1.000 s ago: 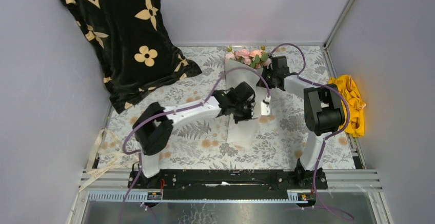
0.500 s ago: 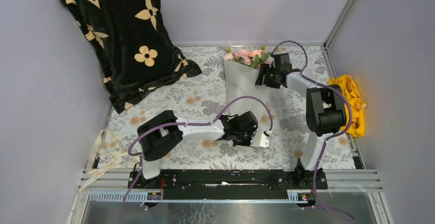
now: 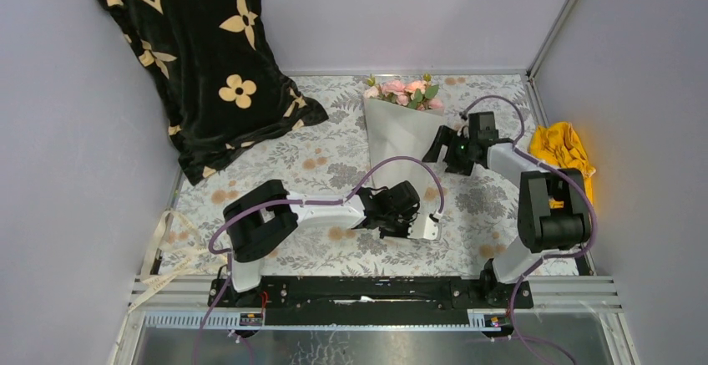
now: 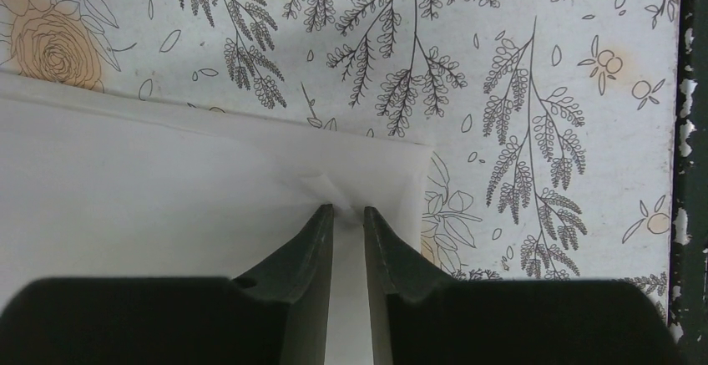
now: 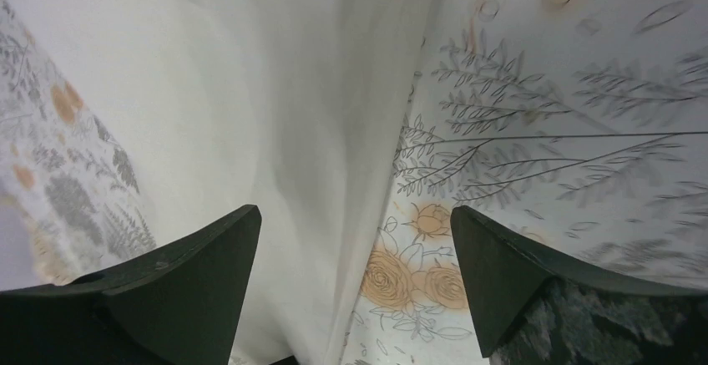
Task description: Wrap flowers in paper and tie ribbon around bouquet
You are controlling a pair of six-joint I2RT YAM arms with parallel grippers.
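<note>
Nearest, at the left edge of the table, the ribbon (image 3: pixel 157 244) is lying loose and trailing over the side, not yet on the bundle. Right of it and well apart, the left claw (image 4: pixel 345 209) is sitting at the near tip of the paper (image 3: pixel 399 144), jaws narrow with a slim gap. The left wrist view is showing a small pucker of paper right at the tips, but I cannot tell whether it is pinched. The paper is lying as a cone on the tablecloth (image 3: pixel 317 164), long axis running near to far, narrow end near. Farther on, the right claw (image 5: pixel 355 210) is hovering wide open at the cone's right flank, holding nothing. Its own view is showing a paper fold between the jaws with bare cloth beside it, a detail the overhead view is not giving. At the far end the flowers (image 3: pixel 405 92) are poking out of the cone's wide mouth. Judgement: the right claw closing on the paper's right edge is coming next. The ribbon is lying left of both claws, so the left arm is nearer.
</note>
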